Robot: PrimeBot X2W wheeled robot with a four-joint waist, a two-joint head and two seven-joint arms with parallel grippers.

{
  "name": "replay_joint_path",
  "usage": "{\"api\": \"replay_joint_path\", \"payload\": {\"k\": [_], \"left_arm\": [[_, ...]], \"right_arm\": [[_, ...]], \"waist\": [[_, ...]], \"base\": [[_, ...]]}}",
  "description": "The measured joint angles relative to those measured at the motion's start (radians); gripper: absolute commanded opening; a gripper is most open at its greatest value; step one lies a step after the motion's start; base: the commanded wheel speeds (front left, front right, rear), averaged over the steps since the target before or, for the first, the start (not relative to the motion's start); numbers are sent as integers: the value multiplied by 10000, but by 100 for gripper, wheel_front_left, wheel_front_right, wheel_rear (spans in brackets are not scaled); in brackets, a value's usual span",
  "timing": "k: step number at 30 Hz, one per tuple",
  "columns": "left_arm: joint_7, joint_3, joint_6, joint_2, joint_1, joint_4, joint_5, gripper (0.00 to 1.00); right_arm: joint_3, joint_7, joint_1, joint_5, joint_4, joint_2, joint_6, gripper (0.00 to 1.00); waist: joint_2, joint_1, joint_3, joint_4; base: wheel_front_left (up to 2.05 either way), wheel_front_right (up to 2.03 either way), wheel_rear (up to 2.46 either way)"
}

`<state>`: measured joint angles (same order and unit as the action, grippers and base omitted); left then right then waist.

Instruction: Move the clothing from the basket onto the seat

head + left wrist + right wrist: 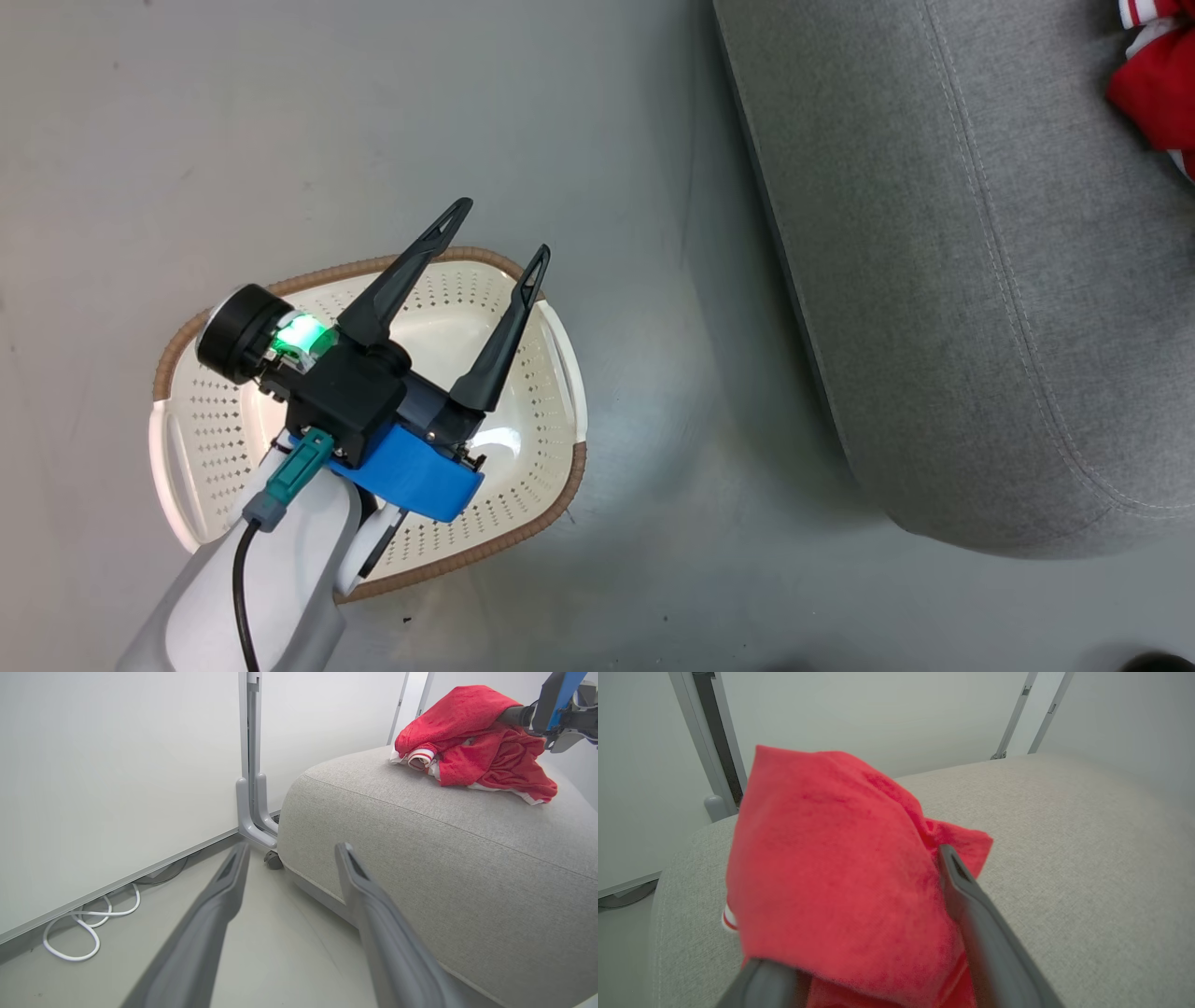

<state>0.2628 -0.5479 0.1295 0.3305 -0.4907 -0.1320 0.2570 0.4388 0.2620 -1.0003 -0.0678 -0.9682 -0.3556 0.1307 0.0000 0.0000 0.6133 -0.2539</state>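
Here, left claw splayed above basket, right claw spread wide around clothing on seat.

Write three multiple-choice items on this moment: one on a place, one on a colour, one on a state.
1. Where does the clothing lie? A on the floor B on the seat C on a shelf
2. What colour is the woven rim of the basket? A blue B brown C black
3. How is the left gripper? A shut on clothing B shut, empty C open
Answers: 1 B, the red pile rests on the grey seat; 2 B, a brown band rings the cream basket; 3 C, its jaws stand wide apart.
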Motion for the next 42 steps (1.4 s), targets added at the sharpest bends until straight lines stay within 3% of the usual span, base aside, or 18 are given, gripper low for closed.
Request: {"api": "replay_joint_path", "payload": {"k": [25,35,42], "left_arm": [[2,671,0,-1003,1020,-633,443,100],[0,1319,0,-1515,2065,-1116,625,100],[0,1831,0,-1831,2817,-1434,767,100]], "right_arm": [[-957,4,2728,123,1528,581,0,100],[-1241,2,4887,-249,3392,890,0,100],[-1329,-299,6580,-320,4987,1524,0,100]], "waist": [[1,-1,-2004,148],[0,-2,-3334,620],[1,-2,-4335,1156]], "base": [[0,0,0],[0,0,0],[0,0,0]]}}
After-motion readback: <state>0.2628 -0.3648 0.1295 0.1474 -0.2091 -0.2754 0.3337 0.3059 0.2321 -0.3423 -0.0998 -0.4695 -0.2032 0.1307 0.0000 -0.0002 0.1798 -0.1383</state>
